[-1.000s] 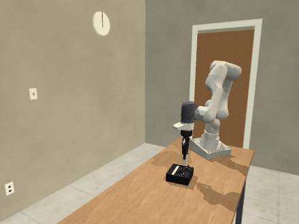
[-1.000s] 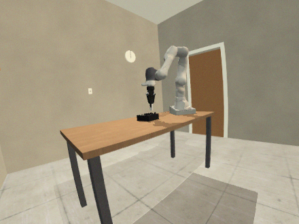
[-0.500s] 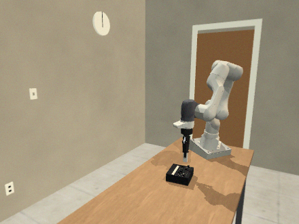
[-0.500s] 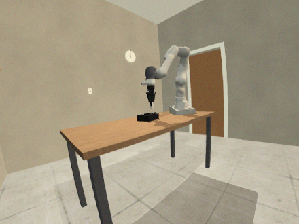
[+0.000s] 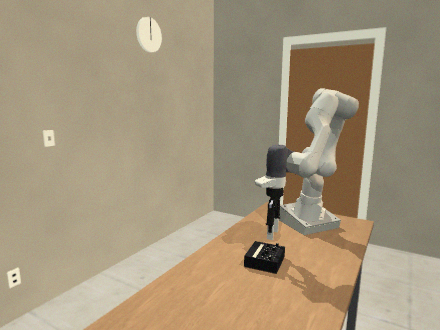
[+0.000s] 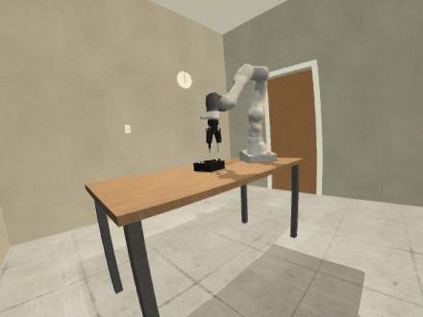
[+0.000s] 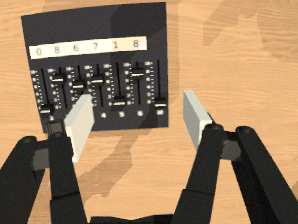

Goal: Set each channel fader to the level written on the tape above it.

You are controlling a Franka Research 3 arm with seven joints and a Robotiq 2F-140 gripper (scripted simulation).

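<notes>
The black lighting desk (image 5: pixel 265 256) (image 6: pixel 209 166) (image 7: pixel 96 26) stands flat on the wooden table (image 5: pixel 200 292) (image 6: pixel 159 188) (image 7: pixel 233 30). In the wrist view a pale tape strip (image 7: pixel 87 47) with digits runs above a row of several faders. Their caps stand at different heights. The rightmost fader (image 7: pixel 160 104), under a small red dot, sits low in its slot. My gripper (image 5: pixel 270 231) (image 6: pixel 212 145) (image 7: pixel 137 106) is open and empty. It hangs a short way above the desk's edge, fingers pointing down, touching nothing.
The arm's base plate (image 5: pixel 311 220) (image 6: pixel 258 155) is bolted on the table just behind the desk. The table's long edges (image 5: pixel 362 260) run close on the right and left. A door (image 5: pixel 330 125) is behind the arm.
</notes>
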